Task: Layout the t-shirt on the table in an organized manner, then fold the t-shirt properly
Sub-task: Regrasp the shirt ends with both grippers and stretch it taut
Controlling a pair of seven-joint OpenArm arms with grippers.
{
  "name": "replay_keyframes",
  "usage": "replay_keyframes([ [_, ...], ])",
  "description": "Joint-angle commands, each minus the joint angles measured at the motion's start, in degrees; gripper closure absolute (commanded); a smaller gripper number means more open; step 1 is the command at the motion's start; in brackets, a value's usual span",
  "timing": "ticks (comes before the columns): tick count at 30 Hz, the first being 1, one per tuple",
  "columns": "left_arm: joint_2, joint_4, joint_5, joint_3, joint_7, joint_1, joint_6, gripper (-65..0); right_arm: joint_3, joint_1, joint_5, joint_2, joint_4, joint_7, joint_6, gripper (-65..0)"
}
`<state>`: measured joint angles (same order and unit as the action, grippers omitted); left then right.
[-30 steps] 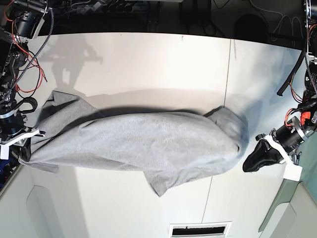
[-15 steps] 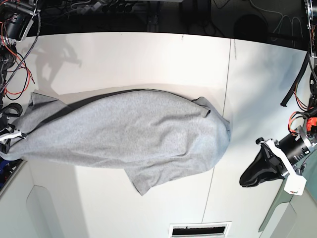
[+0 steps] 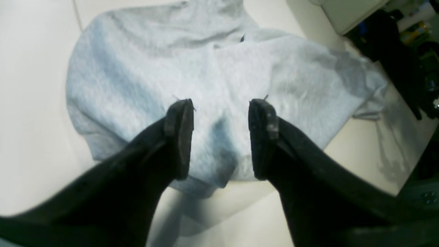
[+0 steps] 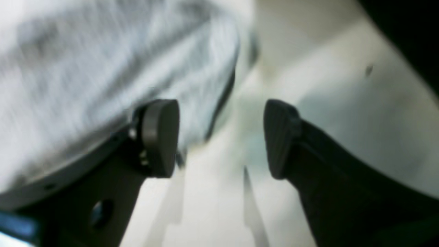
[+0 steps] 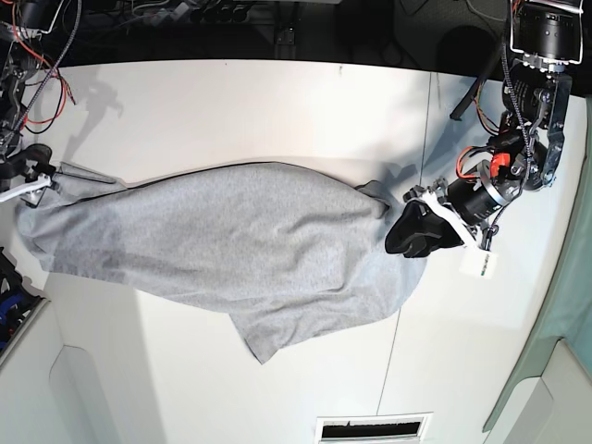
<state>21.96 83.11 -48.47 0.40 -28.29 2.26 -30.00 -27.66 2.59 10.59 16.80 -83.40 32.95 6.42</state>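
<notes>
The t-shirt [image 5: 231, 254] is lying long and flat across the table [image 5: 277, 111], plain grey side up (no letters are showing). One sleeve is sticking out toward the near edge of the table.

In the left wrist view, the t-shirt [image 3: 219, 79] is spreading out just past the left gripper [image 3: 221, 137]. Its two black fingers [image 3: 180, 137] are standing wide apart, and nothing is sitting between them. Grey cloth is showing in the gap and beyond both fingertips, and a rounded edge of the shirt is lying just under them. White table is showing on either side of the fingers.

In the base view, the left gripper [image 5: 416, 231] is hanging right over that end of the shirt, at the thin dark seam line [image 5: 421, 185] in the table.

In the right wrist view, which is very blurry, the right gripper [image 4: 221, 137] is also gaping wide, holding nothing. The t-shirt [image 4: 103, 68] is lying beyond one finger [image 4: 159, 137] and off to that finger's side. Bare table is showing between the fingers and beyond the other one.

In the base view, the right gripper [image 5: 32, 185] is sitting just by the other end of the shirt.

There are no boxes or bins on the table to hold anything.
</notes>
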Motion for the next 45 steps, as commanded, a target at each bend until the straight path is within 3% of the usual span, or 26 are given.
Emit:
replay_keyframes([
  [1, 0.76, 0.90, -0.52, -0.35, 1.40, -0.20, -0.42, -29.1, -0.70, 0.98, 1.14, 0.98, -0.96, -1.51, 1.68, -38.6],
  [5, 0.61, 0.90, 0.74, -0.35, 1.51, 2.23, -0.39, -29.1, -0.83, 6.16, 4.90, 0.81, -0.92, -4.09, 4.70, -38.6],
  [9, -0.33, 0.74, 2.08, -0.35, 2.75, 3.37, -0.39, -29.1, -0.81, 7.58, 4.94, -0.22, -0.20, -7.15, 6.99, -38.6],
  [13, -2.14, -1.31, 3.52, -0.35, 4.33, 3.37, 2.36, -29.1, -0.76, 6.16, 5.79, -0.96, 3.85, -9.60, 8.02, -38.6],
  [23, -5.64, -7.63, 6.51, -0.35, 7.52, 1.77, 3.63, -29.0, -0.74, -1.90, 6.58, -2.14, 16.28, -10.05, 13.07, -37.4],
  [25, -6.12, -9.38, 6.49, -0.35, 7.54, 0.83, 3.89, -26.0, -0.72, -2.14, 6.56, -3.06, 16.24, -10.05, 14.99, -28.5],
  [26, -6.32, -10.12, 6.40, -0.35, 7.61, 0.37, 3.87, -19.9, -0.72, -2.23, 6.58, -3.52, 16.24, -10.08, 16.31, -22.1],
  [28, -6.56, -10.86, 6.34, -0.35, 8.26, -0.46, 3.85, -1.6, -0.72, -2.38, 6.73, -4.07, 16.20, -10.36, 18.82, -7.6],
  [29, -6.49, -10.84, 6.34, -0.35, 8.94, -0.92, 3.80, 0.0, -0.72, -2.47, 7.02, -4.33, 16.13, -10.80, 19.41, 0.0],
  [30, -6.23, -10.62, 6.25, -0.37, 9.53, -1.42, 3.15, 0.0, -0.72, -2.45, 7.56, -4.52, 15.76, -11.30, 19.78, 0.0],
  [34, -2.14, -4.85, 4.52, -0.44, 9.99, -2.36, -2.71, 0.0, -0.90, -0.87, 9.40, -4.50, 9.64, -10.73, 23.52, 0.0],
  [36, 1.03, 0.28, 4.50, -0.42, 8.20, -2.05, -3.21, 0.0, -0.96, 0.85, 11.98, -4.39, 4.17, -8.37, 24.02, 0.0],
  [40, 7.87, 9.46, 0.83, -0.42, 4.48, -1.95, -3.04, 0.0, -1.84, 3.52, 16.94, -4.39, -8.22, -3.02, 24.04, 0.0],
  [45, 15.13, 21.05, -0.17, -1.49, 2.75, -1.97, 1.51, 0.0, -6.23, 4.59, 22.77, -3.89, -21.42, 1.53, 24.04, 0.0],
])
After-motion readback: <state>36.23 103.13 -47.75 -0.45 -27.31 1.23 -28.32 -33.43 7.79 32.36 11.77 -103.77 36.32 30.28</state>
